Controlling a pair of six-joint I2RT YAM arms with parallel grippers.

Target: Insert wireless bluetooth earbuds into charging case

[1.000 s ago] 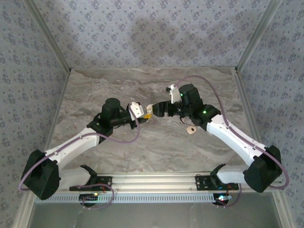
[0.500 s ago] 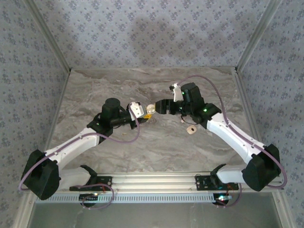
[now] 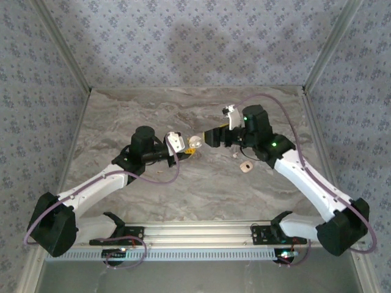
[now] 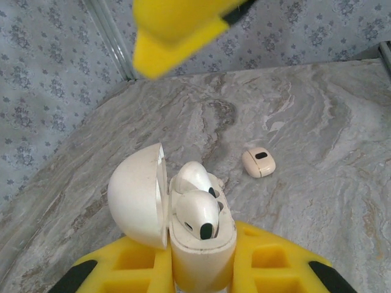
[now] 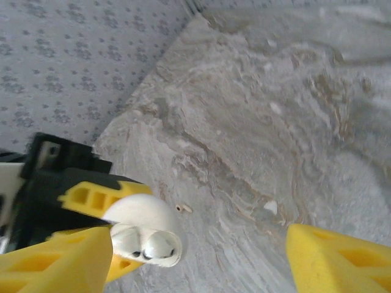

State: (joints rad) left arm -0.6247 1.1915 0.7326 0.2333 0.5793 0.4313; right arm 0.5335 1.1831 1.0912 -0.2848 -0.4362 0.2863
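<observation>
My left gripper (image 4: 201, 271) is shut on a white charging case (image 4: 203, 253) and holds it upright between yellow fingers (image 4: 278, 268). The case's domed lid (image 4: 137, 194) hangs open to the left. Two white earbuds (image 4: 197, 212) (image 4: 192, 177) sit in its sockets. In the top view the case (image 3: 195, 143) is at mid-table, and my right gripper (image 3: 206, 138) hovers just right of it, open and holding nothing. In the right wrist view the open case (image 5: 146, 235) shows beside the left fingertip of my right gripper (image 5: 195, 250), with both earbuds (image 5: 160, 244) in it.
A small peach rounded item with a dark mark (image 4: 259, 162) (image 3: 246, 166) lies on the marble table (image 3: 153, 116), also seen under the right arm. A tiny tan bit (image 5: 183, 209) lies near the case. Patterned walls close in the back and sides.
My right gripper has drawn back to the right, away from the case, and its arm has risen and shifted right. The left arm and the case have stayed still.
</observation>
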